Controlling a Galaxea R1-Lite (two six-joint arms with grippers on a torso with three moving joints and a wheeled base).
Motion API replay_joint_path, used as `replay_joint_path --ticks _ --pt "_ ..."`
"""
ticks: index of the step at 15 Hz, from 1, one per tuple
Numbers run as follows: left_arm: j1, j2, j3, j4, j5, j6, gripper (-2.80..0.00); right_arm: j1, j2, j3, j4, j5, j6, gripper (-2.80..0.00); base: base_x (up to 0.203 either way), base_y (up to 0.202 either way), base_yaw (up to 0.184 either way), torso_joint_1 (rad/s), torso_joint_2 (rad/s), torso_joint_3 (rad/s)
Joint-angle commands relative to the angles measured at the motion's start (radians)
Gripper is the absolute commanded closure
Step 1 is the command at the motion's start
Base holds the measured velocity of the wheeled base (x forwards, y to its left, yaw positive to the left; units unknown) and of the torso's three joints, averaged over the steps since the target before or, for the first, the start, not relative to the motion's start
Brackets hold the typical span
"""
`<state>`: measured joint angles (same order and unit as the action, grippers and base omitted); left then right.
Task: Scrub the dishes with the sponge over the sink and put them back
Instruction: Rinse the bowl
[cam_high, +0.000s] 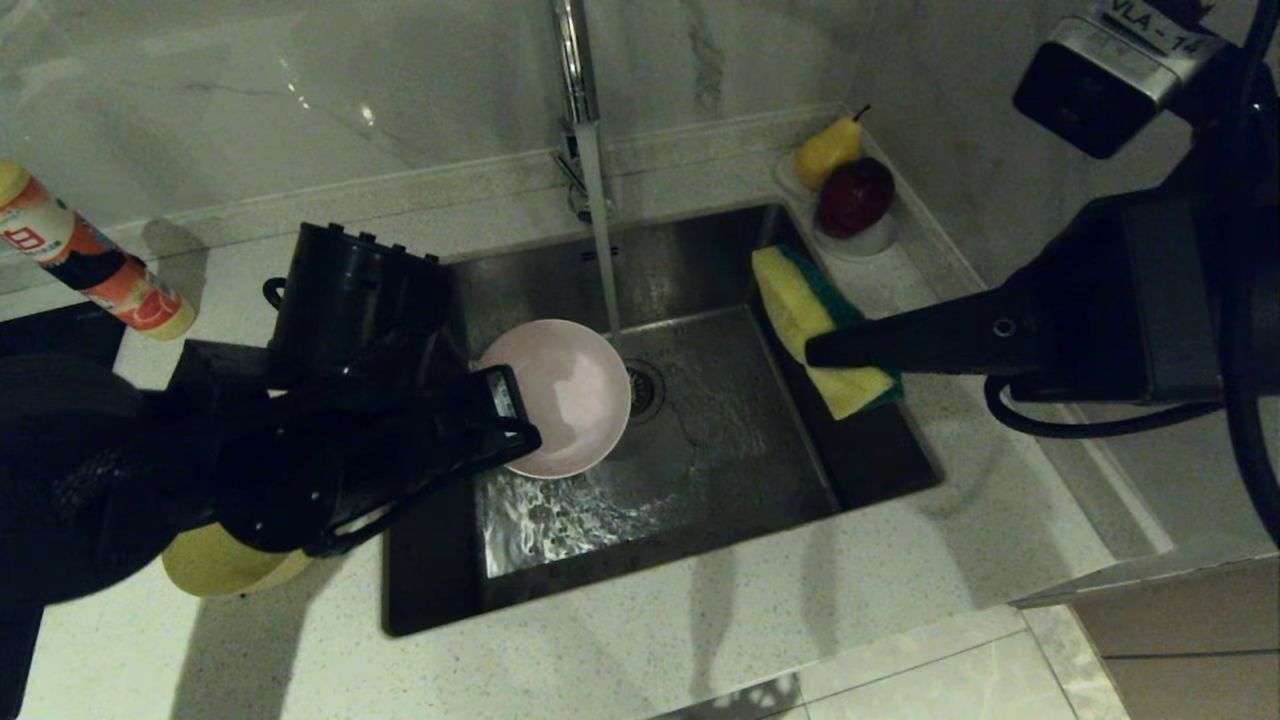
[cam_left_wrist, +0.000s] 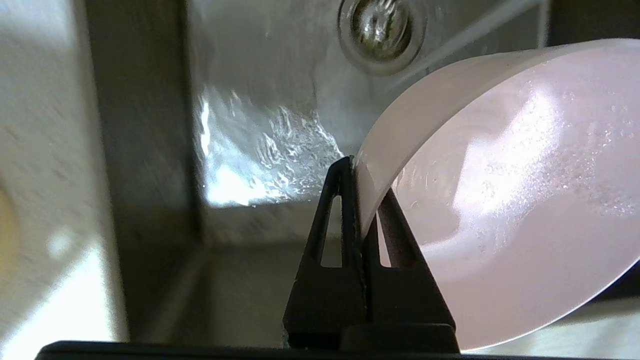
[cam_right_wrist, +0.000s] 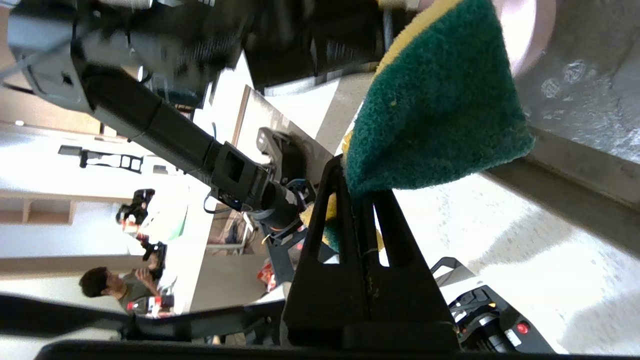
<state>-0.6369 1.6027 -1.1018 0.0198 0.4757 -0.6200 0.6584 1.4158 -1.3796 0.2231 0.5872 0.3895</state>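
Pinching rim of pale pink round plastic bowl (cam_high: 565, 395) with left gripper (cam_high: 515, 410), bowl tilted over large square stainless steel sink (cam_high: 700, 540), just beside running tap stream (cam_high: 603, 245) and above round drain strainer (cam_high: 645, 390). Clamping yellow foam sponge with dark green scouring face (cam_high: 815, 325) in right gripper (cam_high: 825, 350), over sink's right rim. Yellow round bowl (cam_high: 225, 565) on counter left of sink.

The speckled counter (cam_high: 620, 640) bears a yellow bowl (cam_high: 215, 565), a fruit saucer (cam_high: 860, 240) and a bottle (cam_high: 90, 265).
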Motion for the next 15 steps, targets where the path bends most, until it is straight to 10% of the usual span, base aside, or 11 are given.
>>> replay_joint_path --ticks 1,8,15 --pt "0.045 0.082 -0.146 0.178 -0.099 -0.126 0.0 -0.009 -0.067 0.084 -0.025 0.006 0.002 0.0 0.0 0.0 0.0 0.0 0.0 0.0" --pt "0.082 0.259 -0.441 0.382 -0.199 -0.283 0.0 -0.04 -0.149 0.223 -0.101 0.014 0.034 0.0 0.0 0.0 0.0 0.0 0.0 0.0" --pt "0.116 0.346 -0.584 0.388 -0.204 -0.31 0.0 -0.043 -0.14 0.261 -0.157 0.029 0.035 0.0 0.0 0.0 0.0 0.0 0.0 0.0"
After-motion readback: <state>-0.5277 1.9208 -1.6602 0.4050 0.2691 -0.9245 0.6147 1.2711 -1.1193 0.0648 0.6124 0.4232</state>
